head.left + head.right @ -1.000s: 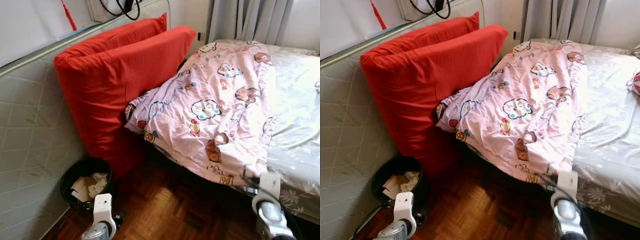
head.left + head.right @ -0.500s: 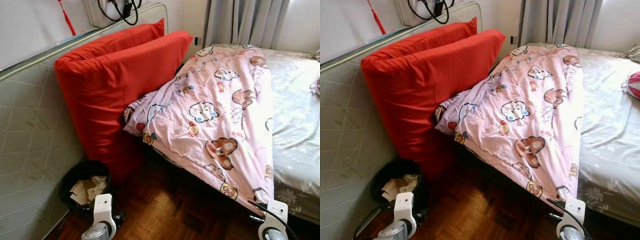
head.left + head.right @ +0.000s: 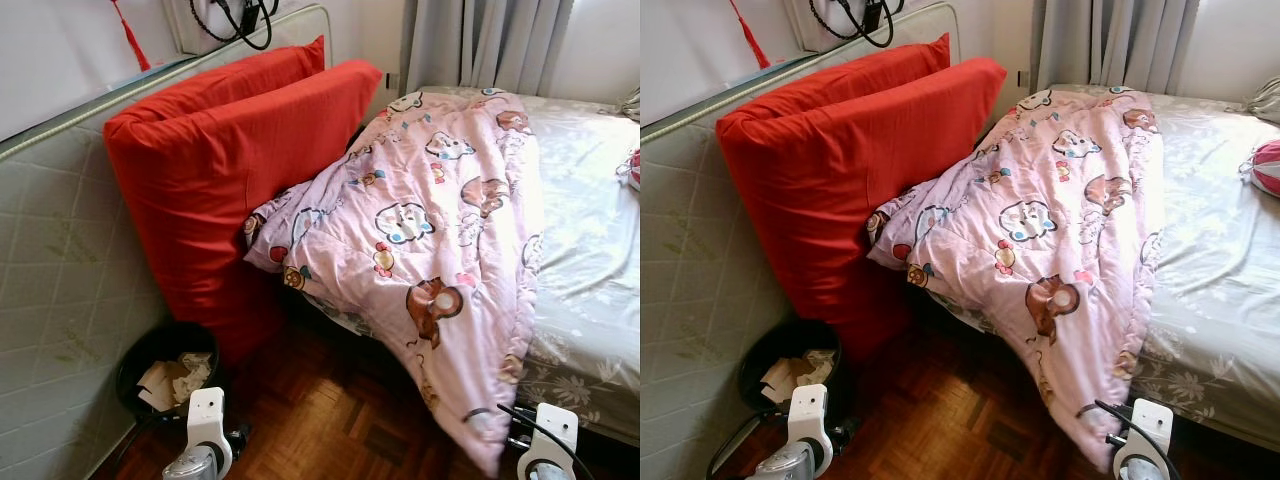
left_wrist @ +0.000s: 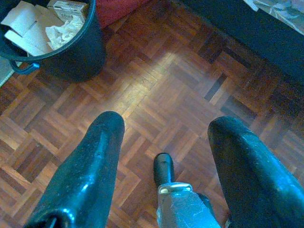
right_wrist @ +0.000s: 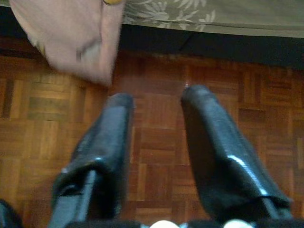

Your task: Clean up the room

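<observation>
While both arms hang low over the parquet floor [image 4: 156,90], the pink cartoon quilt [image 3: 440,240] is the landmark to work from. Nearest the robot, the right gripper [image 5: 156,102] points down at the floor with its two black fingers spread apart and nothing between them; the quilt's drooping lower corner [image 5: 76,42] hangs just beyond its fingertips, apart from them, over the edge of the bed [image 3: 1230,300]. The left gripper [image 4: 164,133] is likewise spread and empty, well off to the left of the quilt, with a black wastebasket [image 3: 165,365] full of paper scraps near it on the floor.

Farther on, the quilt runs as a long diagonal band, its long axis leading from that hanging corner up and away toward the head of the bed, bunched over the left part of the grey floral sheet. Left of the quilt and touching its upper edge, two big red cushions [image 3: 230,170] lean upright against a pale mattress [image 3: 60,290] stood on its side. Beyond the quilt's far end hang grey curtains [image 3: 480,45].

The right arm is clearly nearer the dangling corner, so it seems best placed to lift the quilt back onto the bed.
</observation>
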